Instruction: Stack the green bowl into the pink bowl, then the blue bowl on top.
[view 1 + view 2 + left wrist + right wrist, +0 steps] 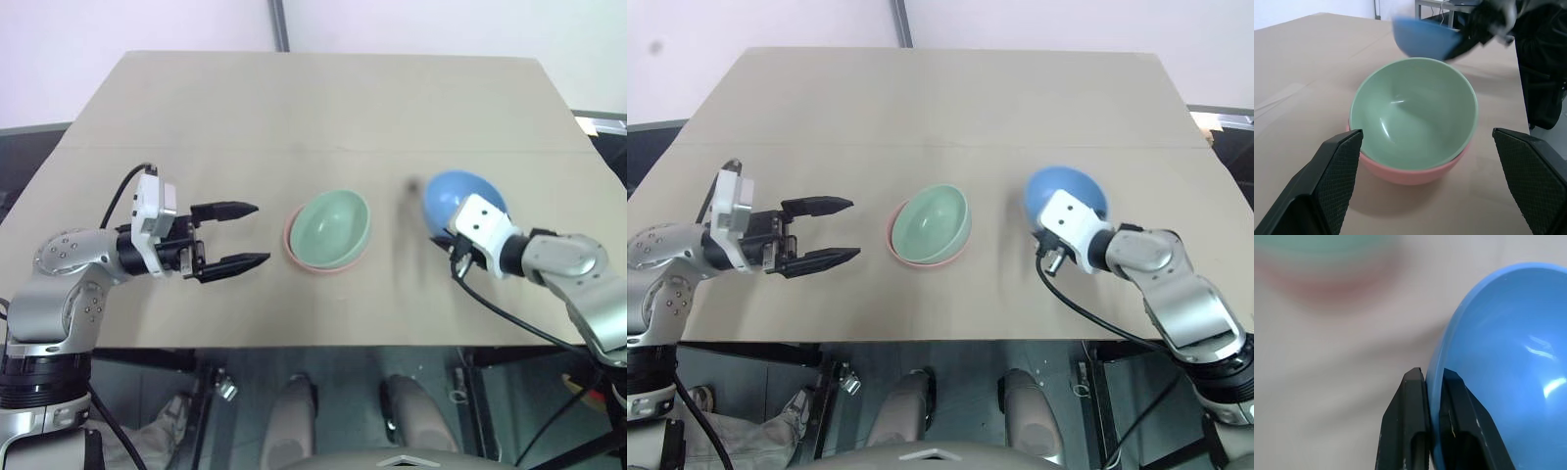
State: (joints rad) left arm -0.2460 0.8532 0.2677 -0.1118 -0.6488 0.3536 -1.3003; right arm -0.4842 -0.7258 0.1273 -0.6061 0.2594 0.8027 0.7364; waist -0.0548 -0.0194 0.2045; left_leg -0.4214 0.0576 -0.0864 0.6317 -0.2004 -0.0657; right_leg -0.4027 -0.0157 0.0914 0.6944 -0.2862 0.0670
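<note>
The green bowl sits nested inside the pink bowl at the table's middle; both are seen close in the left wrist view, green bowl, pink bowl. My left gripper hangs open just left of the pair, with nothing between its fingers. The blue bowl is lifted off the table to the right of the stack and tilted. My right gripper is shut on its rim, one finger inside and one outside.
The tan table stretches wide behind the bowls. Its front edge runs just below both arms. A black cable trails from the right wrist over that edge.
</note>
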